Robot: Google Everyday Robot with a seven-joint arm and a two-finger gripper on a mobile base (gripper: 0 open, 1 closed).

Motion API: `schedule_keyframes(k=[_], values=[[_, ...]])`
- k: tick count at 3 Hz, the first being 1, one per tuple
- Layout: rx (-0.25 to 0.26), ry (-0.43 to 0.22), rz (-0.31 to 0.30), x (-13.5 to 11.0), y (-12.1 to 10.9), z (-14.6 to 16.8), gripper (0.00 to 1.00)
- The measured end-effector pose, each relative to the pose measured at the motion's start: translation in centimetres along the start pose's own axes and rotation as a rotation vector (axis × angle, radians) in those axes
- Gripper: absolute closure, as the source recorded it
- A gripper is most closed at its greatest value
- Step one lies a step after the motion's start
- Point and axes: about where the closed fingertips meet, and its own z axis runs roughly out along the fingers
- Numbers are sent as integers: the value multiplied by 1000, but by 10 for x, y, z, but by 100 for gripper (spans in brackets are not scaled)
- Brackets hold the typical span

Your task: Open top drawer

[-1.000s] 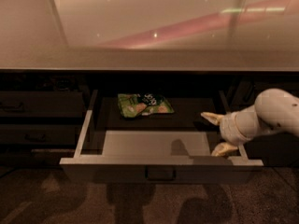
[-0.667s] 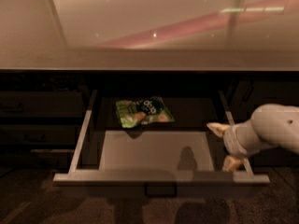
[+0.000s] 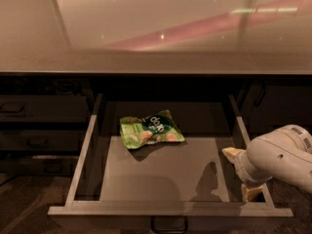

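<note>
**Item 1. Gripper** (image 3: 243,173). Two-finger type with pale yellow tips, carried on a white arm (image 3: 285,157) that enters from the lower right. The fingers are seen spread apart. One fingertip (image 3: 233,153) is set higher and further left; the other is lower, nearer the front rail. Nothing is seen held between them. Whether the drawer's wall is touched cannot be told.

**Item 2. Top drawer** (image 3: 170,211). Found drawn well out from under the counter, lying to the left of and under the gripper. Its pale front rail passes just below the gripper. Its right side wall (image 3: 237,118) runs up and away from the gripper's position. The gripper is placed at the drawer's right front corner.

**Item 3. Floor** (image 3: 161,179) of the drawer. Pale grey, spread out to the left of the gripper. A dark shadow (image 3: 209,175) is cast on it just left of the gripper.

**Item 4. Loop handle** (image 3: 169,224). Small and dark, centred on the drawer front, located below and well to the left of the gripper. It is partly cut off by the lower edge of the view.

**Item 5. Snack packet** (image 3: 151,129). Green with printed markings, laid flat on the floor, up and to the left of the gripper and well apart from it.

**Item 6. Countertop** (image 3: 156,28). Pale and glossy with reddish reflections, located well above the gripper.

**Item 7. Drawer fronts** (image 3: 41,110). Dark and stacked, recorded as closed, far to the left of the gripper.
</note>
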Motion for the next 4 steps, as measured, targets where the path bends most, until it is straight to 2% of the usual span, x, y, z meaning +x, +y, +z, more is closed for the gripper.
schedule_keyframes(k=[3,4], values=[[-11,-27,-19,-6,6,1,0],[-21,-39,-31,-10,17,3,0]])
